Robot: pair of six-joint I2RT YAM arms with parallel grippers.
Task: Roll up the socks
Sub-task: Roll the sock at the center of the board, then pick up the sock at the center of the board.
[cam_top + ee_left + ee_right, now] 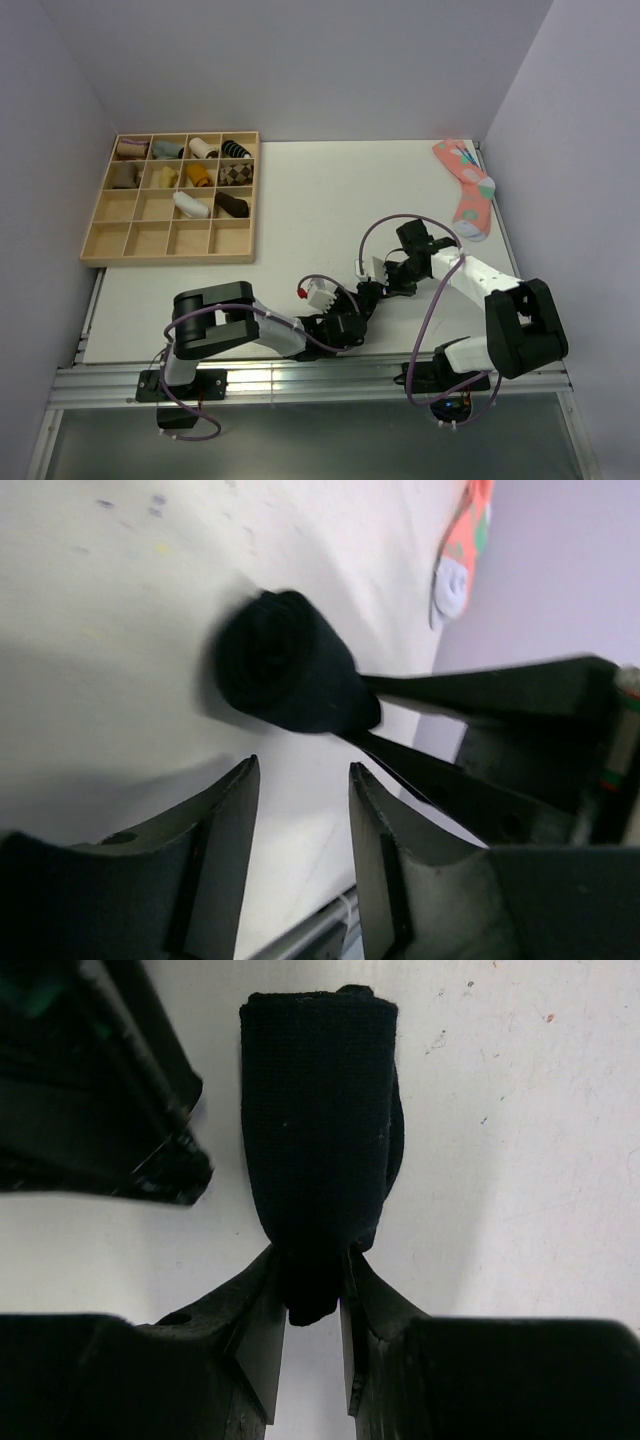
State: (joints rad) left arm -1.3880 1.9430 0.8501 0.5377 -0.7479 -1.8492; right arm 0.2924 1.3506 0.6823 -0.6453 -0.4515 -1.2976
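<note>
The black sock roll [315,1130], a stubby soft-knit cylinder, is pinched endwise by the right gripper [310,1265]; the left gripper [302,770] gapes empty beside it, a coral-pink sock [467,192] well apart.

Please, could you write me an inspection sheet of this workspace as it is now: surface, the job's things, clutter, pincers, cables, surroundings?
Surface: white table, a few small specks.
Job's things: black sock roll, a stubby bundle lying on the table between the two arms.
Clutter: coral-pink spotted sock flat at the far right; wooden divided tray at the far left, with rolled socks in several compartments.
Pincers: right pincer shut on one end of the roll; left pincer open, just short of the roll.
Cables: purple cables loop above both arms.
Surroundings: pale walls; metal rail at the near edge.
</note>
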